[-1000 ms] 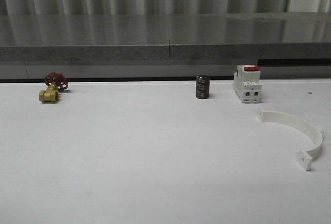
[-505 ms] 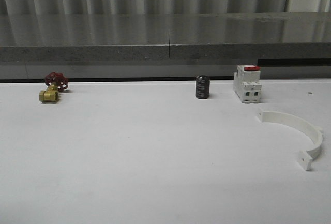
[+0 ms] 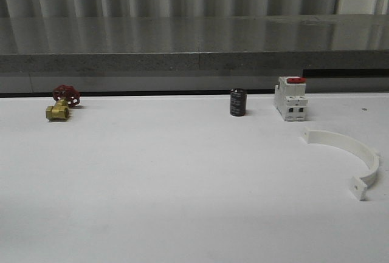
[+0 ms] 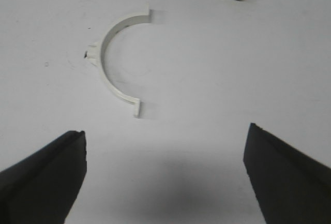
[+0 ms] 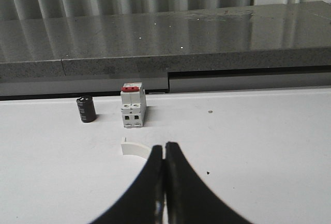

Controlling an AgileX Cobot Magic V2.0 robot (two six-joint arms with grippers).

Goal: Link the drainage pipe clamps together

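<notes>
One clamp half (image 3: 351, 155) lies on the tabletop (image 3: 182, 178) at the right, near the switch (image 3: 290, 98). The right hand (image 5: 164, 182), fingers pressed together, hangs just short of it. The left hand (image 4: 164, 175), spread wide, hovers clear of the other half (image 4: 115, 66).

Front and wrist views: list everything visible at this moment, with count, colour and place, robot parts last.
pipe clamp halves: 2, white; one at the table's right side in front of the switch, one lying under the left wrist camera, near the valve
valve: 1, brass body with red handwheel; far left of the table
cylinder: 1, black; far centre, left of the switch
switch: 1, white with red top; far right
table: 1, white
ledge: 1, grey; behind the table
left end effector: black fingers wide apart, holding nothing
right end effector: black fingers closed together, holding nothing
</notes>
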